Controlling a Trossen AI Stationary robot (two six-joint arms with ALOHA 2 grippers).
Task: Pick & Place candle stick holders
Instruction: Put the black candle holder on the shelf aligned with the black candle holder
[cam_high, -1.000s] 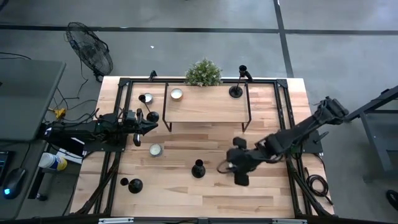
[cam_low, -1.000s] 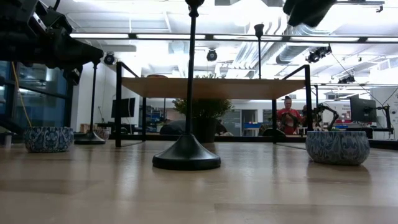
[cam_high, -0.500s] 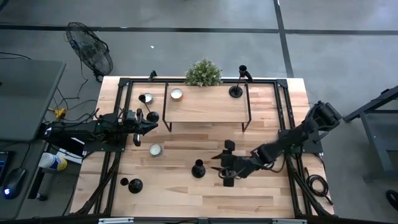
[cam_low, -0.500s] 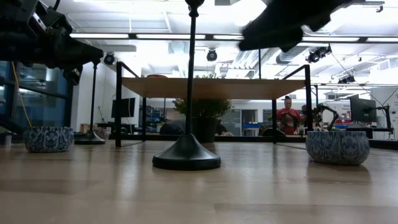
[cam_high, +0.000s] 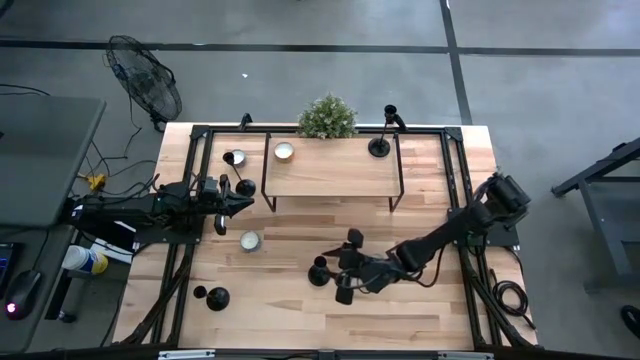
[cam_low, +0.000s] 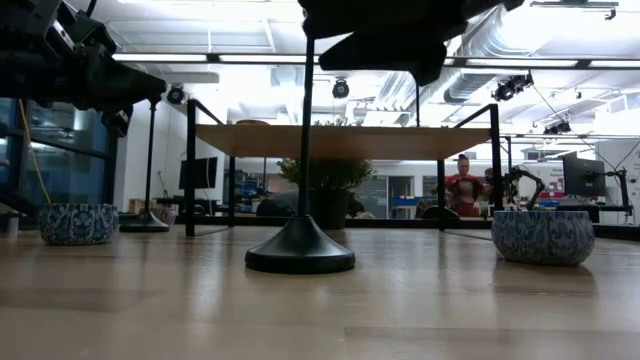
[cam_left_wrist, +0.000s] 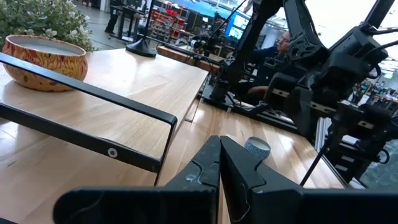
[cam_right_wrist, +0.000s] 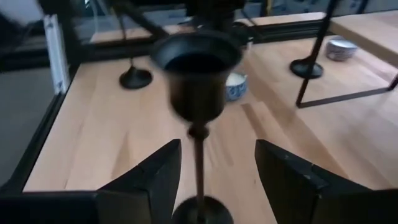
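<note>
A black candle stick holder (cam_high: 318, 271) stands on its round base (cam_low: 300, 251) in the middle of the table's near half. My right gripper (cam_high: 338, 268) is open just to its right. In the right wrist view its fingers (cam_right_wrist: 152, 180) stand on either side of the thin stem (cam_right_wrist: 199, 158), below the cup (cam_right_wrist: 198, 65), apart from it. My left gripper (cam_high: 236, 201) is shut and empty at the table's left; its shut fingers show in the left wrist view (cam_left_wrist: 219, 163). Other holders stand at the near left (cam_high: 216, 298), by the left gripper (cam_high: 245, 187) and on the shelf (cam_high: 380, 147).
A low wooden shelf on a black frame (cam_high: 330, 170) stands at the far middle, with a bowl (cam_high: 284, 151) and a potted plant (cam_high: 327, 117). Small patterned bowls sit at the left (cam_high: 249, 240) and far left (cam_high: 234, 157). Black rails run along the table's edges.
My right gripper has gone toward the table's left edge, up to the middle candle stick holder, and its fingers now stand around the stem. The holder has not moved.
</note>
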